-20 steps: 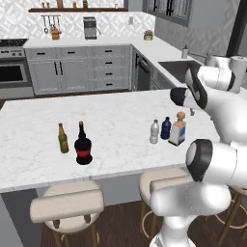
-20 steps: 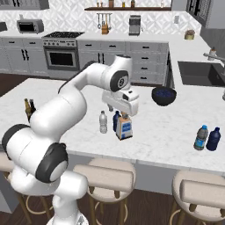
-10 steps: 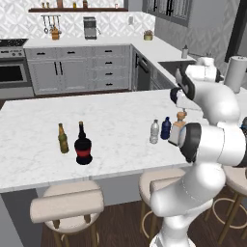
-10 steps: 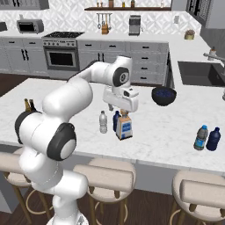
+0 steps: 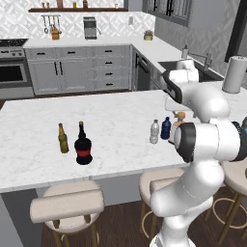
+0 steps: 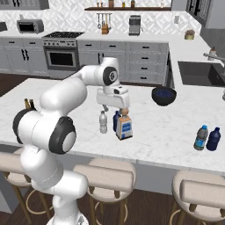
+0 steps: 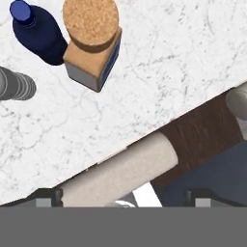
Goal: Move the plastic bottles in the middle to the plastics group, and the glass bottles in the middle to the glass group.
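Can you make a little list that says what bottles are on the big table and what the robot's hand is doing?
middle bottles: clear bottle with white cap, dark blue bottle, square bottle with cork stopper, close together
glass group: slim olive bottle, black bottle with red label, side by side
plastics group: grey see-through bottle with blue cap and label, dark blue bottle, near the other end
bowl: dark bowl behind the middle bottles
gripper: gripper open, above the square bottle, holding nothing
surface: white marble counter
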